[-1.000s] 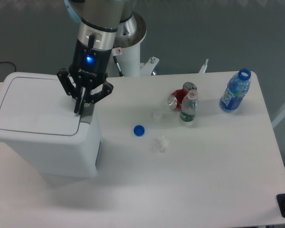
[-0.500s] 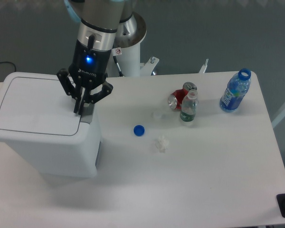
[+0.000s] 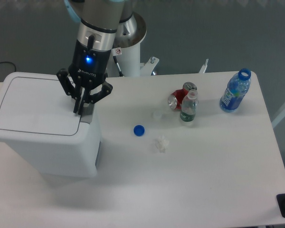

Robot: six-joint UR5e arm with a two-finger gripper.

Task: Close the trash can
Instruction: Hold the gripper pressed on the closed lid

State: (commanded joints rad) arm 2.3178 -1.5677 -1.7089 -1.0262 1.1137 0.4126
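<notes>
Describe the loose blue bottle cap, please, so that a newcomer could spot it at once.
Start at the big white trash can on the table's left. Look right of it, toward the cluster of cans and bottles: the blue bottle cap lies alone on the bare tabletop. It is small, round and flat, unlike the white crumpled scrap nearby.

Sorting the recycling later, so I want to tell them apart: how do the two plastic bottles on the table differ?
The blue bottle near the table's right edge is the larger one and has a blue cap on. The small clear bottle with a green label is shorter and wears a pale cap. The small one stands beside a red can; the blue one stands alone. Both are upright.
</notes>
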